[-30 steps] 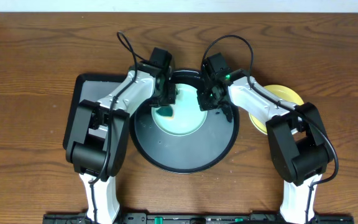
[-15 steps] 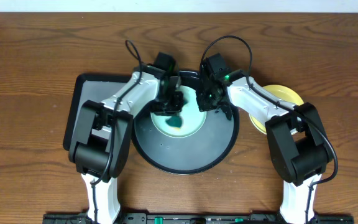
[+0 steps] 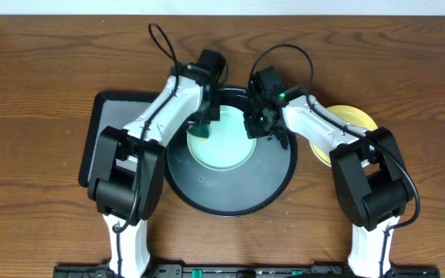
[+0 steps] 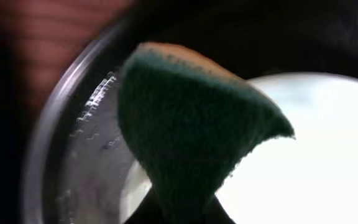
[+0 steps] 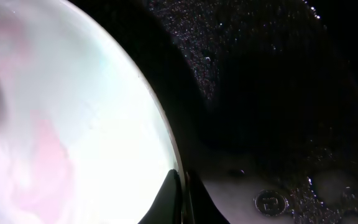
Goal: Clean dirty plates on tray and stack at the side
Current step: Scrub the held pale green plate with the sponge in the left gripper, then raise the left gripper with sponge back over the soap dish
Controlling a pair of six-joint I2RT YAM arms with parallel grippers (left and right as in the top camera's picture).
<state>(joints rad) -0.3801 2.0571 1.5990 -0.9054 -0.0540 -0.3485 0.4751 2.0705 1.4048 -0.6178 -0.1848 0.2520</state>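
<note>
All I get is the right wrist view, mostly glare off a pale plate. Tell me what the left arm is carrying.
Observer: The left jaws are shut on a green sponge, which is over the left rim of the mint plate.
Operator: Give me where that plate sits.
Observer: Inside the round black tray, toward its far side.
Operator: Report any other plate.
Observer: One yellow plate lies on the table to the right of the tray, partly under the right arm.
</note>
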